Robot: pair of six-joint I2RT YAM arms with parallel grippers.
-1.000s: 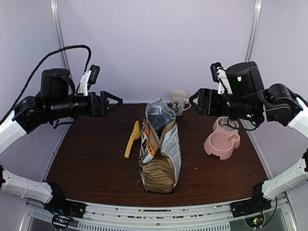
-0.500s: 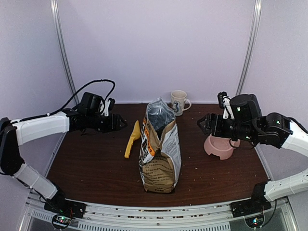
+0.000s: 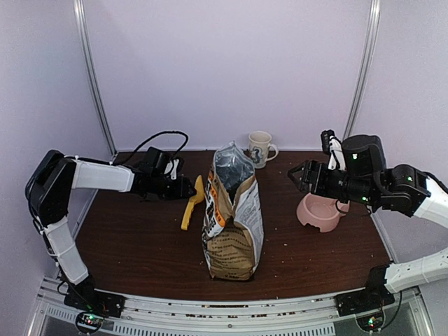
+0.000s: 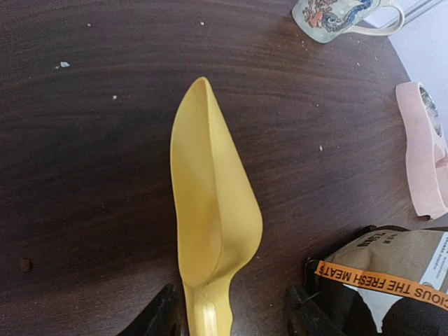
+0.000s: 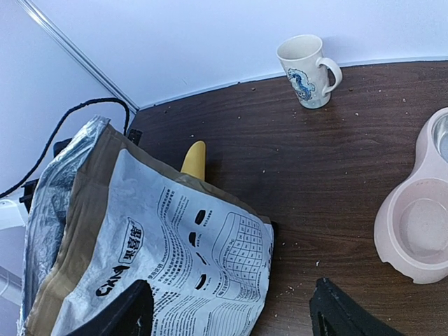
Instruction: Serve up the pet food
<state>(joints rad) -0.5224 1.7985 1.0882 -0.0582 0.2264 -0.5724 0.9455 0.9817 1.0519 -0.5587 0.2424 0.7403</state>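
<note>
Currently pet food unseen inside open bag (image 3: 233, 210); left fingers (image 4: 162, 318) parted around scoop (image 4: 210, 203), right fingers (image 5: 133, 308) wide.

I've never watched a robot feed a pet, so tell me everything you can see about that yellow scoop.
The scoop is smooth yellow plastic: a long tapering hollow narrowing into a short handle. It looks empty and lies on the dark wooden table, left of the food bag. The left gripper straddles its handle, jaws open; whether a finger touches is unclear.
</note>
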